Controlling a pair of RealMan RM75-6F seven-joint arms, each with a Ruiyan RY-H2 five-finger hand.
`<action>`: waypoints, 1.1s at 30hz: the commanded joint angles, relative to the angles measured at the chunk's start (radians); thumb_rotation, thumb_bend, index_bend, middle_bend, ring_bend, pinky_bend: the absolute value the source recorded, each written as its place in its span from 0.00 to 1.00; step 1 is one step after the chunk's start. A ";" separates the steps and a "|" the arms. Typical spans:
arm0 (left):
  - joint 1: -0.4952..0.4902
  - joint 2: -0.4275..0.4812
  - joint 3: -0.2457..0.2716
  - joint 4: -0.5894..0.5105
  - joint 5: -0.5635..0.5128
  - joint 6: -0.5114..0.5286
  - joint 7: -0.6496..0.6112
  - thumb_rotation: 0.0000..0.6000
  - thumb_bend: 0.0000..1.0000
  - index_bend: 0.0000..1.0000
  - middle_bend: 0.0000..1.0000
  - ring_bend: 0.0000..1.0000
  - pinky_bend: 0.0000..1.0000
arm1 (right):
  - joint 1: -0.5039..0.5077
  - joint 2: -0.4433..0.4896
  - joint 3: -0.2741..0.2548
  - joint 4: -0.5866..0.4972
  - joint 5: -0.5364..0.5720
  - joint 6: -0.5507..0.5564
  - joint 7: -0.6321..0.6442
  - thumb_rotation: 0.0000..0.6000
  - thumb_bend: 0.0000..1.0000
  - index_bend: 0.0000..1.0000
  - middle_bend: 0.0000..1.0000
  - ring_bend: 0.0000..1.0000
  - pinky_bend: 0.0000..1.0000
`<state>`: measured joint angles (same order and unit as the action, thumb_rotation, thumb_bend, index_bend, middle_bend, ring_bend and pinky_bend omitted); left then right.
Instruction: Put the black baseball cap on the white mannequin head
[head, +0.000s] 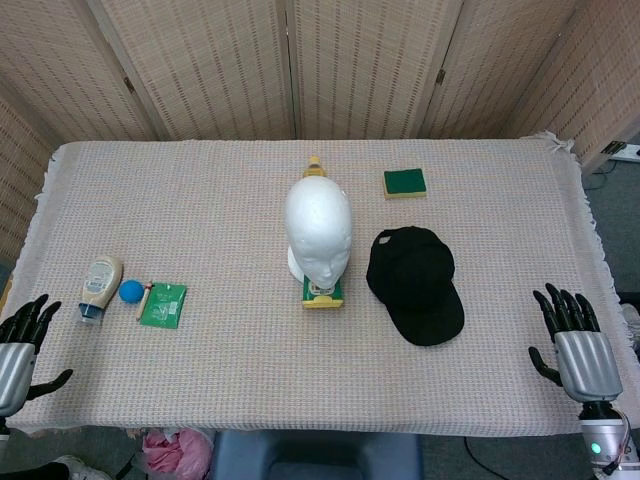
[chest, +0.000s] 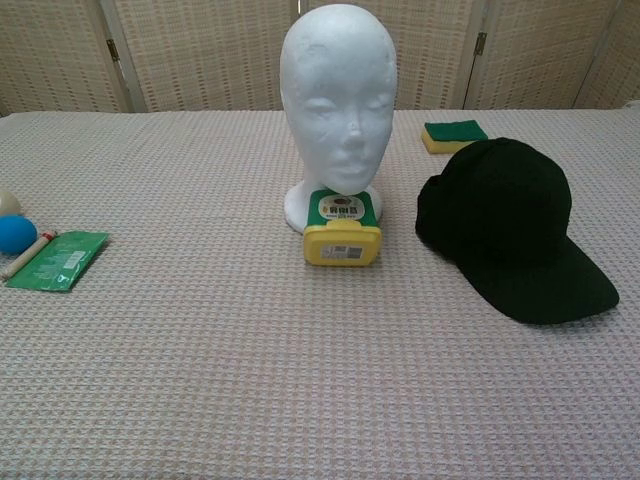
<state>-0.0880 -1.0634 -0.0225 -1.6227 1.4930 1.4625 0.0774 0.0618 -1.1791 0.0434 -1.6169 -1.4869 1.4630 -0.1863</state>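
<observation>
The white mannequin head (head: 318, 232) (chest: 338, 105) stands upright at the middle of the table, bare. The black baseball cap (head: 413, 282) (chest: 510, 225) lies flat on the cloth just right of it, brim toward the front right. My left hand (head: 20, 345) hovers at the table's front left edge, fingers spread, holding nothing. My right hand (head: 575, 345) is at the front right edge, fingers apart and empty, well short of the cap. Neither hand shows in the chest view.
A yellow and green container (head: 323, 293) (chest: 342, 232) lies against the head's base at the front. A green sponge (head: 405, 183) (chest: 455, 134) sits behind the cap. At the left are a bottle (head: 100, 288), a blue ball (head: 131, 291) (chest: 15, 233) and a green packet (head: 163, 305) (chest: 60, 259).
</observation>
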 joint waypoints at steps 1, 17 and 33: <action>0.000 0.001 0.000 0.000 0.000 0.000 -0.001 1.00 0.18 0.00 0.00 0.00 0.17 | 0.000 0.000 -0.001 -0.001 -0.002 0.001 -0.002 1.00 0.27 0.00 0.00 0.00 0.02; 0.005 0.013 -0.005 -0.001 0.005 0.016 -0.037 1.00 0.18 0.00 0.00 0.00 0.17 | 0.003 -0.027 -0.015 0.013 -0.028 -0.002 -0.034 1.00 0.27 0.00 0.00 0.00 0.02; 0.009 0.020 -0.007 -0.006 -0.001 0.019 -0.050 1.00 0.18 0.00 0.00 0.00 0.17 | 0.017 -0.309 -0.079 0.502 -0.306 0.169 -0.124 1.00 0.27 0.00 0.07 0.00 0.06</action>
<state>-0.0787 -1.0428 -0.0296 -1.6285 1.4920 1.4815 0.0272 0.0745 -1.4250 -0.0177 -1.2075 -1.7288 1.5820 -0.2741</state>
